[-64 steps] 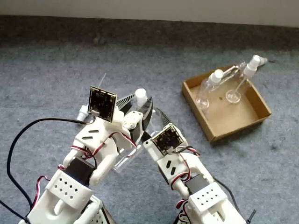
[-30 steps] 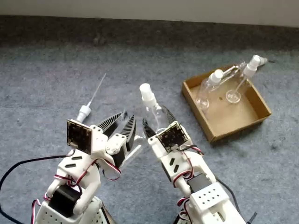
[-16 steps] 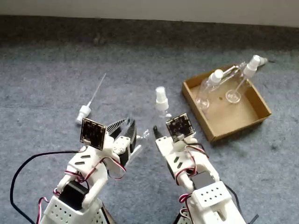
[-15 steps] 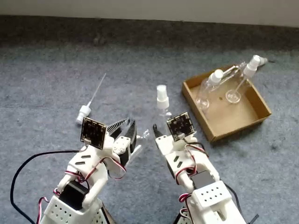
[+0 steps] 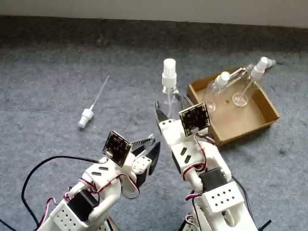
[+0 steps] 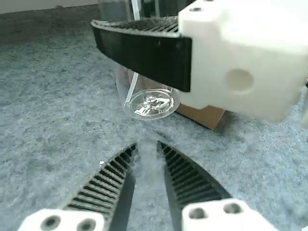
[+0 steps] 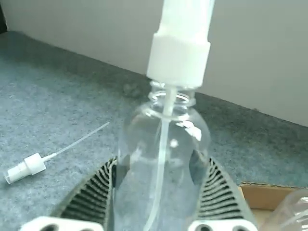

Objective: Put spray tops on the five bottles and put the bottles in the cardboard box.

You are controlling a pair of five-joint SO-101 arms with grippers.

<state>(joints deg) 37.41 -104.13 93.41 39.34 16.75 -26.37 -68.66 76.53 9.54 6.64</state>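
1. bottle (image 7: 161, 163) is showing clear, see-through; its spray top (image 5: 169, 73) is showing white.
2. loose spray top (image 5: 85, 117) is showing white too.
3. cardboard box (image 5: 245, 130) is showing plain brown.
4. right gripper (image 5: 171, 107) and left gripper (image 6: 147, 149) are showing black ribbed fingers (image 6: 108, 192) on white bodies.
5. table (image 5: 57, 62) is showing mottled grey felt.
6. cable (image 5: 33, 173) is showing black; wires (image 5: 192, 168) are showing red and white.

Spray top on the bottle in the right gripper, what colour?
White spray top, on a clear bottle; shows best in the right wrist view.
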